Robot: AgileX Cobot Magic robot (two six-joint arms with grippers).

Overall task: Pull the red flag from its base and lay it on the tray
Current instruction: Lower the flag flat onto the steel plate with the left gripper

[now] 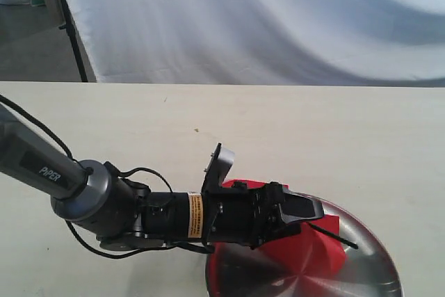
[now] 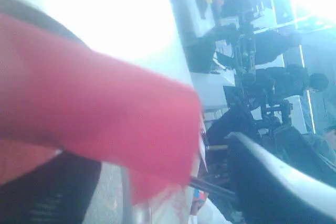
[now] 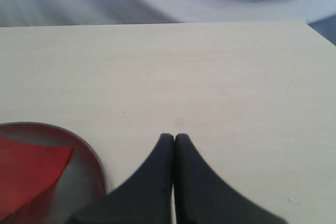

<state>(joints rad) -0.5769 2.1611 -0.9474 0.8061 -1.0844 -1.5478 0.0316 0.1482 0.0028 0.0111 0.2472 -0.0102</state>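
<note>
The red flag (image 1: 313,252) lies over the far-left and middle part of the steel tray (image 1: 379,269), and its black stick (image 1: 337,237) points out to the right. My left gripper (image 1: 311,212) reaches across from the left and hovers right at the flag. In the left wrist view the blurred red cloth (image 2: 105,103) fills much of the left half of the picture. The stick (image 2: 210,184) shows between two dark fingers that stand well apart, so the gripper looks open. My right gripper (image 3: 174,136) is shut and empty over bare table beside the tray (image 3: 97,166), where a corner of the flag (image 3: 26,171) shows. The base is out of view.
The pale wooden table (image 1: 278,123) stretches behind and to both sides of the tray. A white cloth backdrop (image 1: 264,19) hangs past the far edge, with a black stand leg (image 1: 73,39) at the back left. The left arm's body (image 1: 104,199) lies across the near-left table.
</note>
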